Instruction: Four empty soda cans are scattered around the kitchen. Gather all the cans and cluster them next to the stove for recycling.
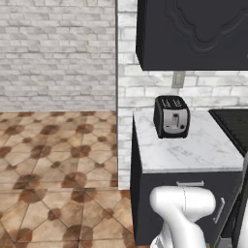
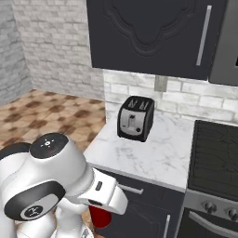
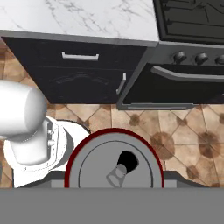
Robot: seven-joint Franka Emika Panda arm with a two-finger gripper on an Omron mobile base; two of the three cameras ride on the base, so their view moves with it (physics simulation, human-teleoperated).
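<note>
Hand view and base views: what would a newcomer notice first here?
In the hand view, the silver top of a red soda can sits right at the hand, above the tiled floor. Next comes the black toaster, alone on the marble counter. The stove stands just right of that counter.

A home kitchen: a marble surface carries a black-and-silver toaster beside a black stove with knobs, dark cabinets hang above, pale brick lines the walls, and patterned brown tiles cover the floor.
</note>
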